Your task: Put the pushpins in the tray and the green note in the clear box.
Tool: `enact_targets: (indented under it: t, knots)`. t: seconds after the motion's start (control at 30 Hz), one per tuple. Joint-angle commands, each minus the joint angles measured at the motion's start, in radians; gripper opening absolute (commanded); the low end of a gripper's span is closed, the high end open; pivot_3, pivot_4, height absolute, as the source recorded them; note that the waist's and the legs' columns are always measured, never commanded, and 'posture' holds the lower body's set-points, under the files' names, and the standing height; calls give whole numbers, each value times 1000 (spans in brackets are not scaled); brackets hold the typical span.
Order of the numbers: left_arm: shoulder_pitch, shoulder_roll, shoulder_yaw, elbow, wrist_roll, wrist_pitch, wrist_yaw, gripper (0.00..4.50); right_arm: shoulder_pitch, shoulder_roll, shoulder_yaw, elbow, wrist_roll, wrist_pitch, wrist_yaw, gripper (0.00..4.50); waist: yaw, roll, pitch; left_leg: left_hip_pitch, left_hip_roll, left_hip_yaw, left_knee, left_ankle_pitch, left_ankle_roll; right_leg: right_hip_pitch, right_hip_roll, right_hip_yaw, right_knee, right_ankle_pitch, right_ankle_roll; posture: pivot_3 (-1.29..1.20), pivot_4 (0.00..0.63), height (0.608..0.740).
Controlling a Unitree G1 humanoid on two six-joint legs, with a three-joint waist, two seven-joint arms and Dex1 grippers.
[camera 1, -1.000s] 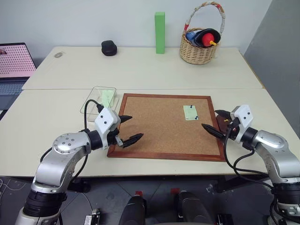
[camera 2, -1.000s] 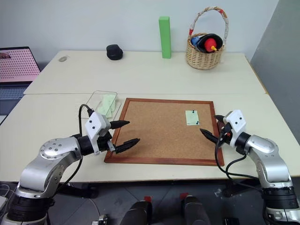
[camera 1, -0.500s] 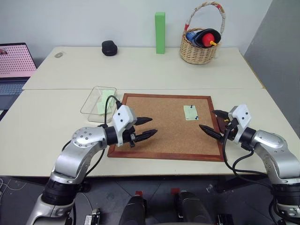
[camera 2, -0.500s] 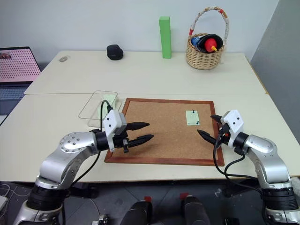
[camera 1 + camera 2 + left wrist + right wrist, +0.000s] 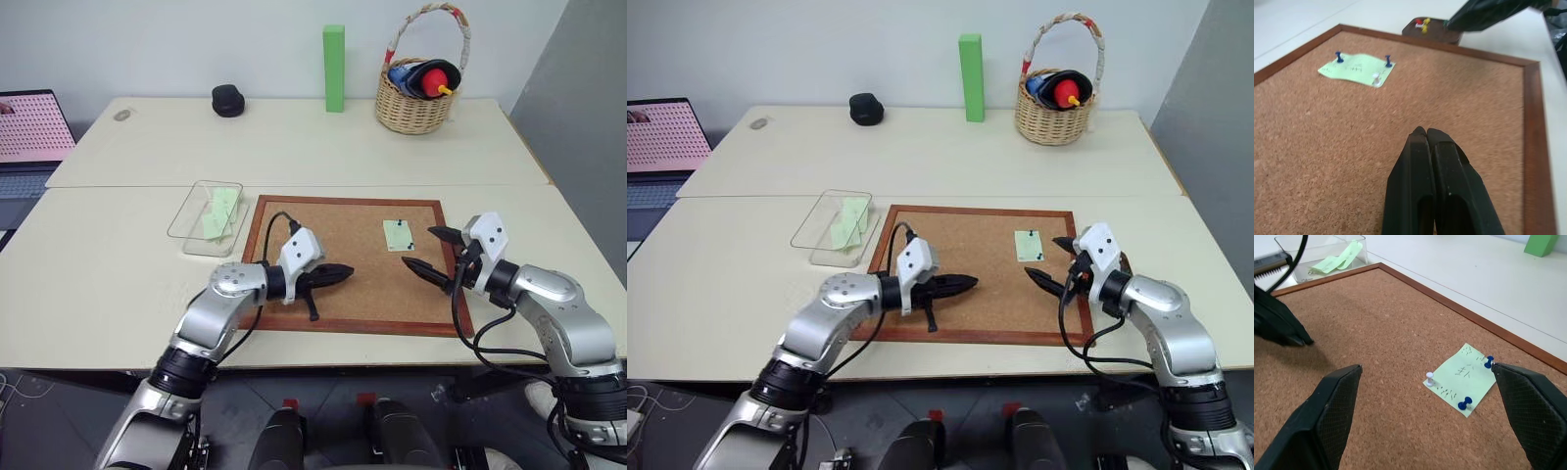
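1. My left end effector [image 5: 1426, 133] has its two black fingers pressed together, empty, over the grainy brown corkboard [image 5: 343, 245].
2. My right end effector [image 5: 428, 253] stands wide apart, holding nothing, over the board's right edge.
3. The green note [image 5: 1461, 379], a thin pale slip with handwriting, lies flat on the cork ahead of my left end effector and between my right fingers [image 5: 1332, 416] in the right wrist view.
4. Two dark blue pushpins [image 5: 1465, 404] and one white pin [image 5: 1429, 378] stand in the note.
5. The tray [image 5: 1432, 30], a small dark reddish dish with red and yellow pins, sits just past the board's wooden frame, below my right end effector.
6. The clear box [image 5: 206, 217], smooth transparent plastic with rounded corners, holds pale green slips and rests on the cream worktop [image 5: 118, 274], behind and outboard of my left end effector.
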Motion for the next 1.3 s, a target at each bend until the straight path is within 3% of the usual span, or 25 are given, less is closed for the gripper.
enact_targets:
  t: [0.03, 0.2, 0.6, 0.73, 1.07, 1.3]
  knots:
    - [-14, -30, -15, 71, 33, -47, 1, 9, -78, 22, 19, 27, 3, 50, -22, 4500, 0, 0, 0, 0, 0, 0, 0, 0, 0, 0, 0, 0, 0, 0, 0, 0, 150, 740]
    - [3, -45, -14, 121, 45, -50, -15, 9, -199, 53, 51, 162, -37, 32, -34, 4500, 0, 0, 0, 0, 0, 0, 0, 0, 0, 0, 0, 0, 0, 0, 0, 0, 150, 740]
    - [46, -38, -7, 68, 62, -39, 3, 9, -469, 152, 73, 713, -158, -179, -46, 4500, -1, 1, 0, 1, 0, 0, 0, 0, 0, 1, 0, 0, 0, 0, 0, 0, 150, 740]
    - [53, -35, -4, 56, 64, -33, 4, 0, -508, 171, 71, 824, -183, -231, -55, 4058, -2, 1, 0, 1, 0, 0, -1, 0, 0, 1, 0, 0, 0, 0, 0, 0, 150, 740]
    - [48, -36, -7, 56, 69, -33, 3, 0, -541, 189, 51, 949, -204, -293, -64, 1833, -3, 1, 0, 1, 0, 1, 0, 0, 0, 1, 0, 1, 1, 0, 0, 0, 150, 740]
    - [47, -35, -10, 57, 72, -28, 3, 0, -542, 191, 37, 945, -195, -288, -65, 539, -3, 1, -1, 1, 0, 1, 0, 0, 0, 1, 0, 1, 1, 0, 0, 0, 150, 740]
